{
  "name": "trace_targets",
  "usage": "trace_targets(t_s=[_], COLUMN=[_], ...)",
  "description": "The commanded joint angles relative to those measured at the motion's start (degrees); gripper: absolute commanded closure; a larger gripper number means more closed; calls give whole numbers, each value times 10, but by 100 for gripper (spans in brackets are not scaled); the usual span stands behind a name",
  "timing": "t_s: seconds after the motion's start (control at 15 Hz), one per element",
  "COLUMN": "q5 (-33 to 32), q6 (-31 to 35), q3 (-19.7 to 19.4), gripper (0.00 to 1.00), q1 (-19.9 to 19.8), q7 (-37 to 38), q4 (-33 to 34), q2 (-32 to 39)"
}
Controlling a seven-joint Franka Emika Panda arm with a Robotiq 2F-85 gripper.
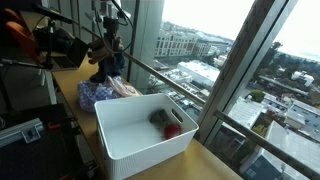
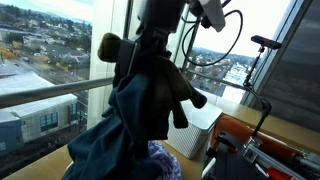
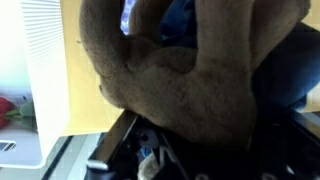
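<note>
As far as can be judged, you are at the lift-and-carry stage. The fingers [image 1: 111, 44] are clamped on a brown plush toy [image 2: 165, 85]. It hangs in the air above the far end of the desk [image 1: 212, 158], close to the window-side edge.

In the wrist view the toy's fur fills about half the picture, but the fingers show along the bottom. They appear to be closed right down, with only the toy's soft body pinched between them.

A dark blue cloth [image 2: 120, 135] hangs directly under the toy and against it. It may be caught in the same grip or only bunched up beneath; the views are too crowded to say which.

Below both, at that end of the desk, a patterned cloth [image 1: 93, 95] and a pink cloth [image 1: 126, 88] lie touching each other. Further along the desk, towards its near end, stands a white bin [image 1: 120, 135], with one wall just beside the pink cloth. Inside it, near the window-side wall, a red item [image 1: 173, 130] and a dark item [image 1: 160, 119] lie side by side.

Any move from here calls for a firm hold. It also needs enough height for the toy's dangling limbs and the blue cloth to clear the bin's rim. Go slowly, since the toy blocks much of your wrist view.
</note>
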Motion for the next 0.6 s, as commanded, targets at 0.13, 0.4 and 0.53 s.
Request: trace_targets(t_s=[0.13, 0.4, 0.53], q5=[24, -8, -30], q6=[76, 126, 146], q3=[-9, -27, -44], gripper=[100, 100, 100], q1=[15, 47, 64], q7=[7, 28, 39], q4=[-58, -31, -14], q2=[55, 123, 153])
